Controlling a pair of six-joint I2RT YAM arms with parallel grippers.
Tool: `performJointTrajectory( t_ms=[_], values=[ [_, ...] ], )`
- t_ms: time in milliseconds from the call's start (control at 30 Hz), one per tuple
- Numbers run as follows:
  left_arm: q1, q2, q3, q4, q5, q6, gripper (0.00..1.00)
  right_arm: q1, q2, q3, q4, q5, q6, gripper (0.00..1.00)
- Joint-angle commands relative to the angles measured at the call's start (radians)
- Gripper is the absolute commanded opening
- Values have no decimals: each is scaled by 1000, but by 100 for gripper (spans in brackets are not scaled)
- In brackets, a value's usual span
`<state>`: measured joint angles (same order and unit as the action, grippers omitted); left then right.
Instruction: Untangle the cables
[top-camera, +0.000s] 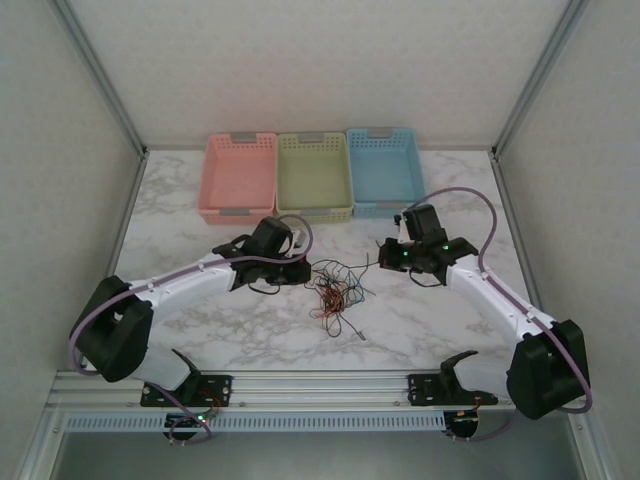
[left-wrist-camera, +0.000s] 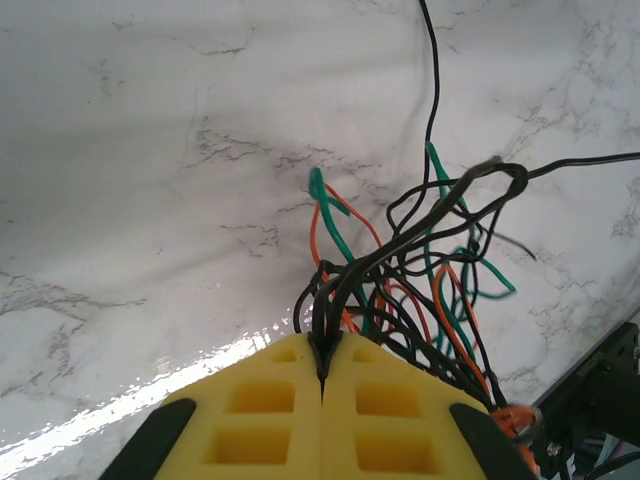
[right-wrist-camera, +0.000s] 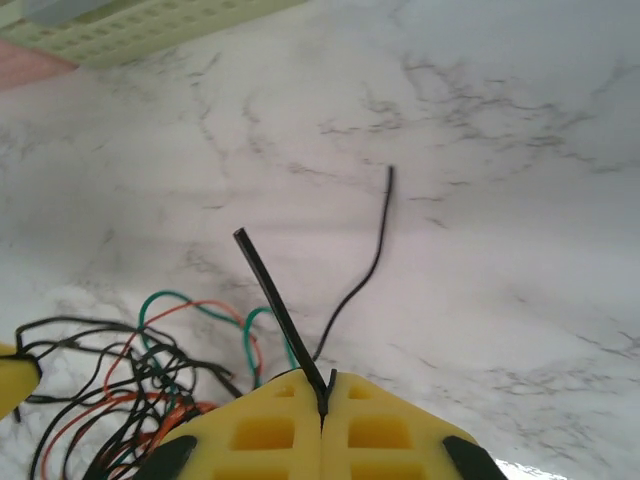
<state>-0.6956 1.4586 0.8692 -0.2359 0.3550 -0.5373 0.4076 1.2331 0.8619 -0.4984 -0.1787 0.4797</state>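
**Yellow jaws clamped on both sides, the pull to come**

Yellow foam pads (left-wrist-camera: 260, 400) on the left end effector (left-wrist-camera: 322, 350) are pressed flat together. A bunch of black strands runs straight into the seam between them, so it has hold of the near edge of the cables (left-wrist-camera: 420, 290). From that pinch the wires fan out in crossing loops of black, red-orange and green over the marble table (left-wrist-camera: 150, 200).

The right end effector (right-wrist-camera: 322, 390) is closed just as tight, with 1 black wire caught in its seam. A stiff stub of that wire juts up and to the left, and a thinner black run curves away across bare marble to a free end. The rest of the heap lies to the left in that wrist view.

Seen from above, the 2 end effectors face each other across the clump, which rests on the table between them. It lies in front of the 3 baskets (top-camera: 314, 212), pink, green and blue, and well apart from them.

I'd say the step in hand is the pull-apart: both sides are gripped and nothing is separated yet. The next move calls for a slow draw, the right hauling its single black wire clear while the left anchors the mass. The risk is that the knot cinches or the whole heap drags along. Then a release and a finer re-grip would be wiser.
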Motion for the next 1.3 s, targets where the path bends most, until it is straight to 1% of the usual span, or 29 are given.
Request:
performJointTrajectory(
  t_ms=[0, 133, 233, 333, 467, 600, 633, 700, 800, 867, 933, 967, 1067, 1100, 1267],
  values=[
    [46, -39, -39, -79, -61, 11, 0, -75, -27, -25, -50, 117, 26, 0],
    [60, -46, -42, -88, -62, 19, 0, -117, -26, -24, -54, 133, 37, 0],
    [65, -46, -41, -92, -62, 23, 0, -128, -30, -25, -25, 87, 37, 0],
    [70, -46, -41, -95, -65, 28, 0, -128, -46, -26, -5, 70, 39, 0],
    [73, -49, -44, -84, -48, 24, 0, -128, -47, -21, 7, 12, 35, 0],
    [73, -48, -44, -66, -28, 12, 0, -128, -48, -28, 13, -13, 35, 0],
    [73, -45, -43, -66, -28, 11, 1, -128, -48, -30, 15, -21, 34, 0],
    [73, -39, -39, -68, -27, 11, 15, -128, -47, -36, 22, -46, 34, 0],
    [73, -43, -39, -72, -25, 10, 30, -128, -52, -41, 27, -74, 33, 0],
    [73, -56, -28, -91, -29, 16, 35, -128, -53, -41, 26, -89, 28, 0],
    [73, -78, -13, -111, -32, 19, 43, -128, -55, -43, 26, -102, 24, 0],
    [72, -89, -2, -123, -32, 24, 46, -128, -57, -43, 28, -111, 21, 0],
    [73, -104, 43, -149, -33, 34, 50, -126, -60, -48, 35, -143, 12, 0],
    [73, -102, 59, -151, -29, 36, 52, -126, -63, -50, 43, -157, 10, 0],
    [68, -41, 142, -147, -2, 44, 60, -127, -92, -55, 81, -232, 4, 0]
  ],
)
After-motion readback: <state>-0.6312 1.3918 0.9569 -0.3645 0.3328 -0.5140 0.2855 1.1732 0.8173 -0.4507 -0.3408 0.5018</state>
